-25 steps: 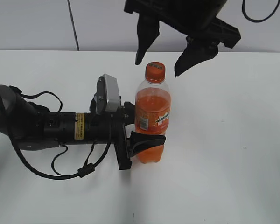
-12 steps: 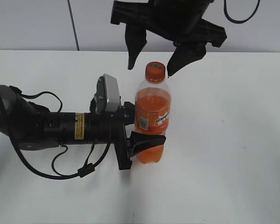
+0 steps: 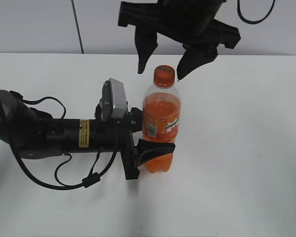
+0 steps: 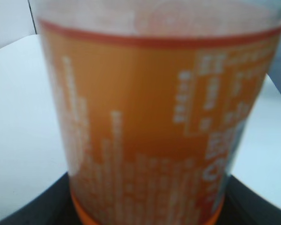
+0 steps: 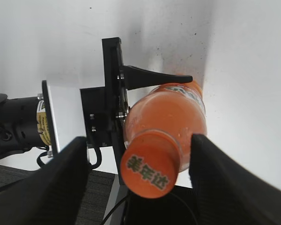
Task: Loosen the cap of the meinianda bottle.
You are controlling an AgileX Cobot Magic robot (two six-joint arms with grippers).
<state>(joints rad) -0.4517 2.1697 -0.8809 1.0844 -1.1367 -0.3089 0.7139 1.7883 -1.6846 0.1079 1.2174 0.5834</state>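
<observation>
Meinianda bottle, upright on desk, clamped at mid-body by left end effector; cap not yet gripped, flanked by spread, empty right end effector; loosening outstanding.

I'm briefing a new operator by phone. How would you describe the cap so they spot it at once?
On the white table stands one upright meinianda bottle of orange drink, clamped at its lower body by the left claw. The cap is the small round orange piece topping its neck, between the open right claw's black fingers; it alone carries print on its flat top.
</observation>
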